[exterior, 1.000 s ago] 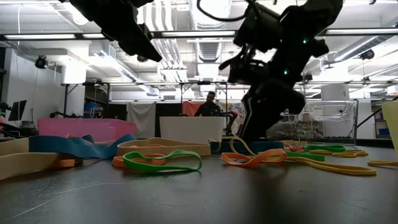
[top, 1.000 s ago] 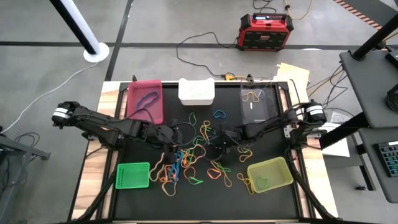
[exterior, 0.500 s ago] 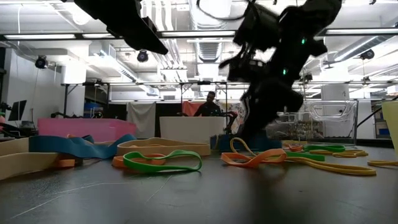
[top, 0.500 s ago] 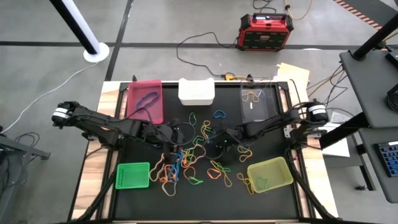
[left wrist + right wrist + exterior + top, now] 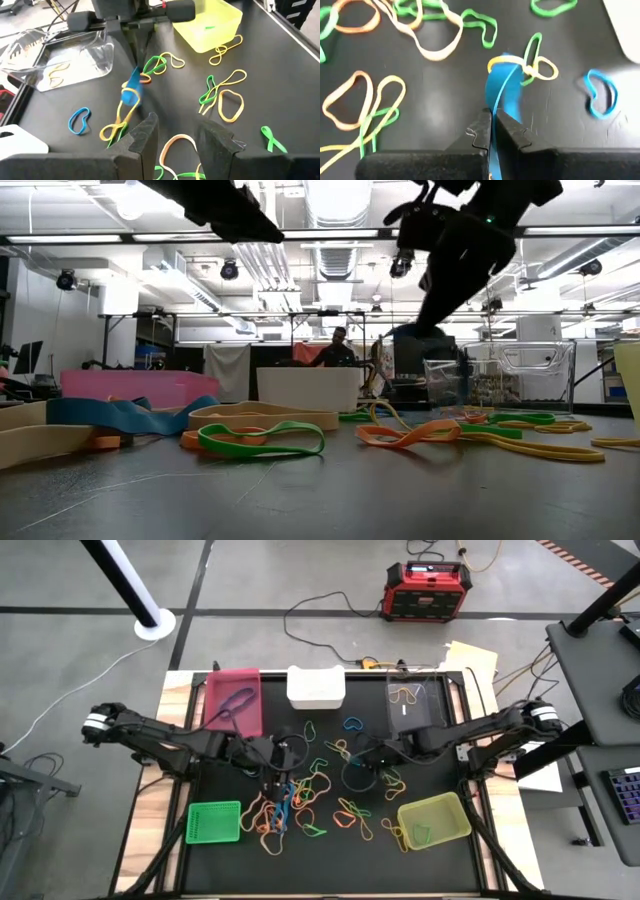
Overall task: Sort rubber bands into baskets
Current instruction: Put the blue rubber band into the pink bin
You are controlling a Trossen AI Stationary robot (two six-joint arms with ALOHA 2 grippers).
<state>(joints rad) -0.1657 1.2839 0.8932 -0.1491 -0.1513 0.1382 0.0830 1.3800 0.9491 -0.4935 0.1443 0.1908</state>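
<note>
Grey concrete floor [image 5: 250, 570] crossed by dark lines. White pole on round base [image 5: 154, 622] at far left of floor. Red-and-black box [image 5: 423, 590] on floor beyond bench, black and yellow cables trailing from it. Bench [image 5: 180, 680] with pale wood edge, black mat on top. Dark desk [image 5: 600, 660] to right, keyboard [image 5: 628, 795] at its lower corner. Low view: ceiling strip lights [image 5: 90, 238], white ductwork, person [image 5: 338, 348] seated far back.

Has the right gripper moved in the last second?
Yes. In the high view the right gripper has shifted to the right, and in the low view it has risen, shut on a blue rubber band.
</note>
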